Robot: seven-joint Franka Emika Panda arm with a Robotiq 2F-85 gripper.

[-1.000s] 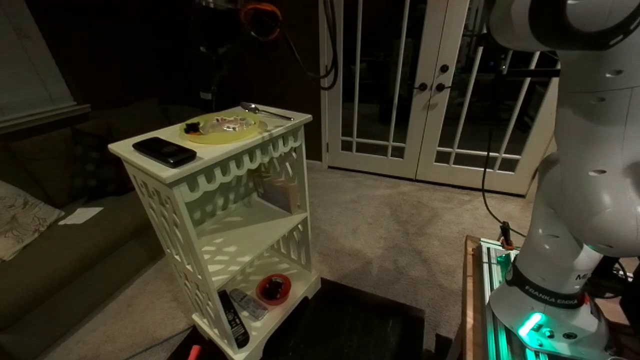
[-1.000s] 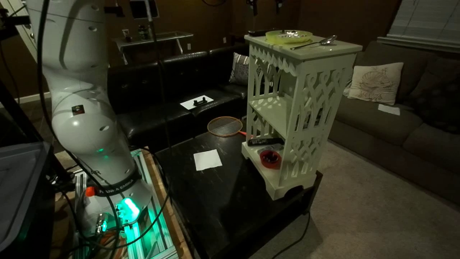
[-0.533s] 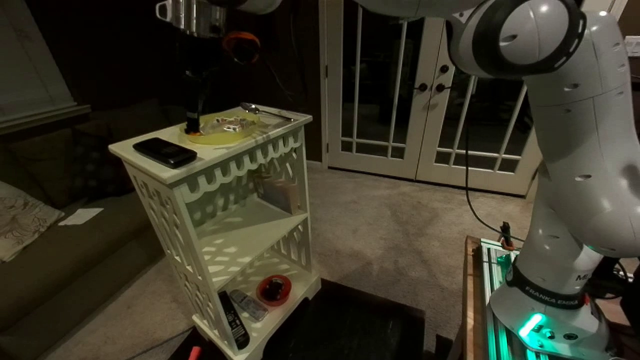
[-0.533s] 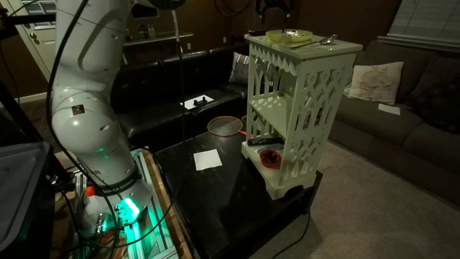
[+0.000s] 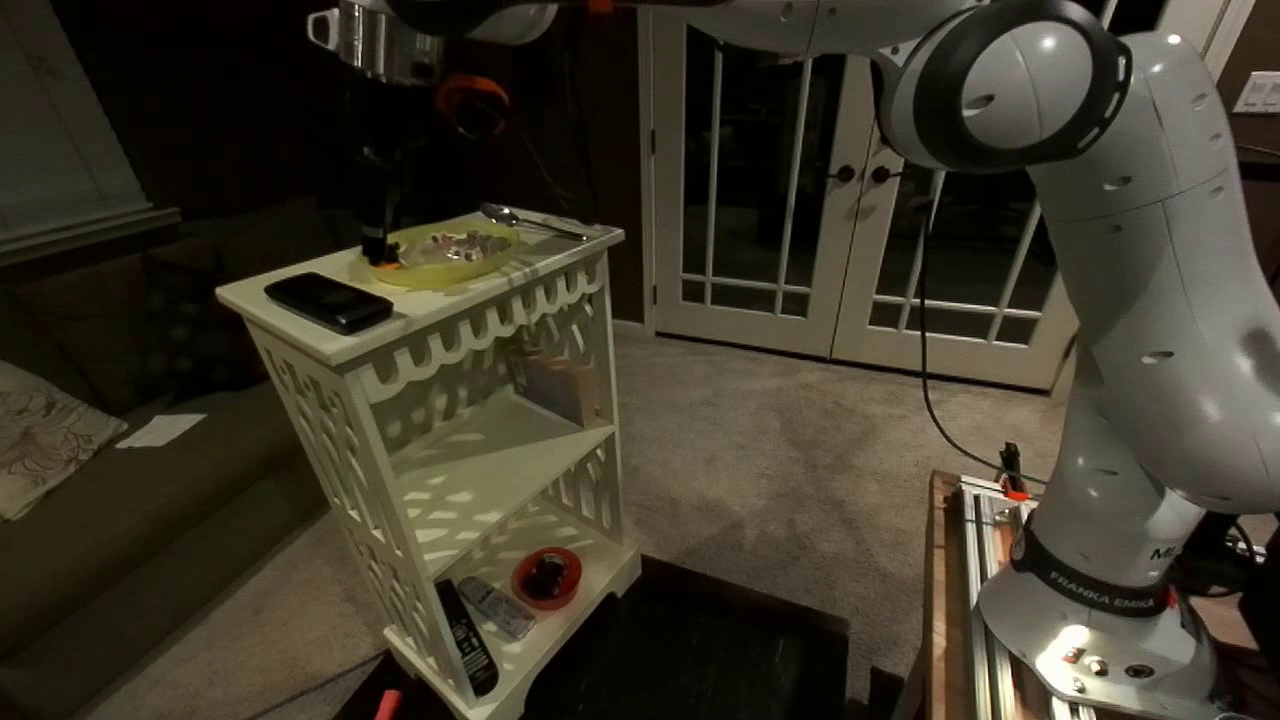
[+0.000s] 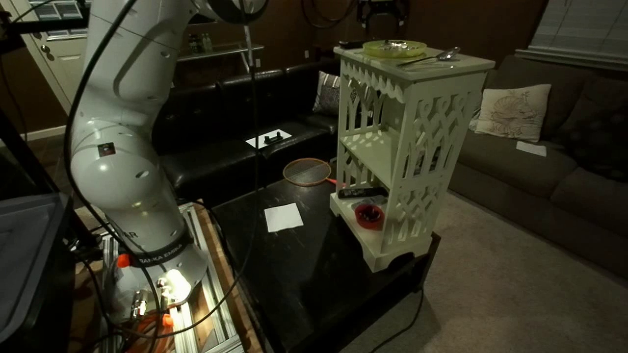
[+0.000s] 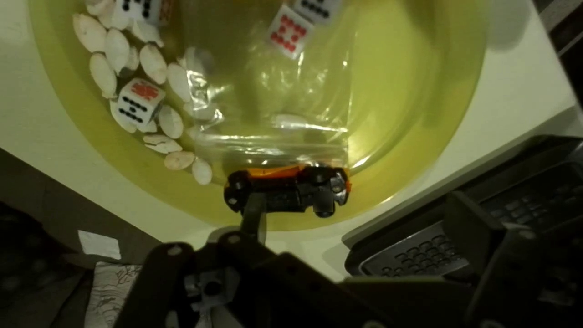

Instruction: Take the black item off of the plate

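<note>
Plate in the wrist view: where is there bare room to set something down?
A bare strip of plate runs between the bag and the rim on the picture's right. Crowded: the left, with seeds and dice; the middle, covered by the bag; the bottom, with the toy car.

Both exterior views are dim, and in an exterior view the wall (image 5: pixel 250 90) sinks to near-black. The lamp (image 5: pixel 1065 641) is blown out in both, and mottled shadow patterns the shelf (image 5: pixel 490 450). In the wrist view glare streaks the bag (image 7: pixel 273 98), the pincer (image 7: pixel 357 202) is nearly a silhouette, and fine detail looks soft.
</note>
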